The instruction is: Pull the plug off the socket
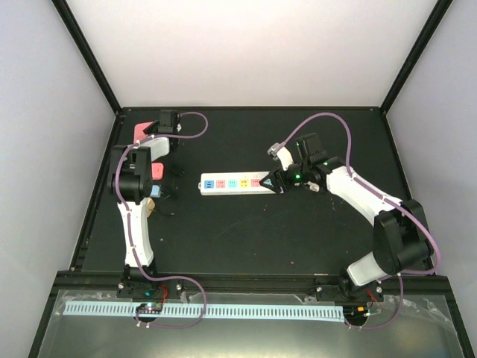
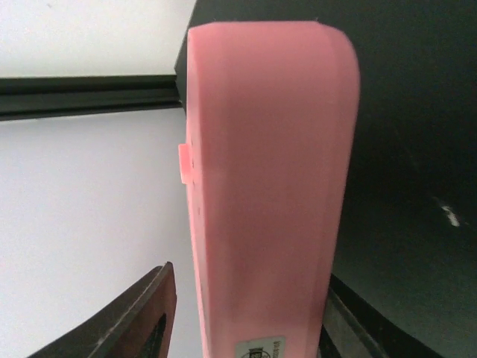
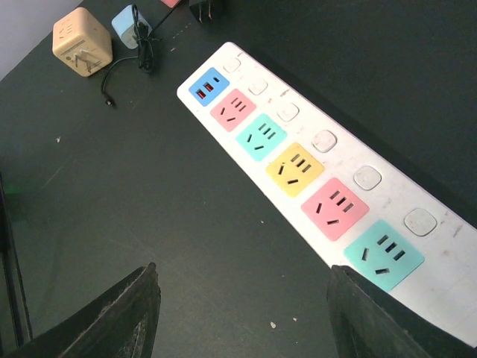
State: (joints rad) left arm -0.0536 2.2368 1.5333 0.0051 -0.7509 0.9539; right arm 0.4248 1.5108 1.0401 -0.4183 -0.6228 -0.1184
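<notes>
The socket is a long white power strip with coloured outlet faces, lying mid-table. In the right wrist view every outlet that shows is empty. My right gripper is part open and empty, low over the table beside the strip's right end. My left gripper is at the far left with a pink block between its fingers. The left finger stands apart from the block and the right finger is close against it. No plug shows in the strip.
Loose adapters lie left of the strip: a tan cube, a light blue one with a thin black cord, and a black plug. A second pink piece lies by the left arm. The black frame rail borders the table.
</notes>
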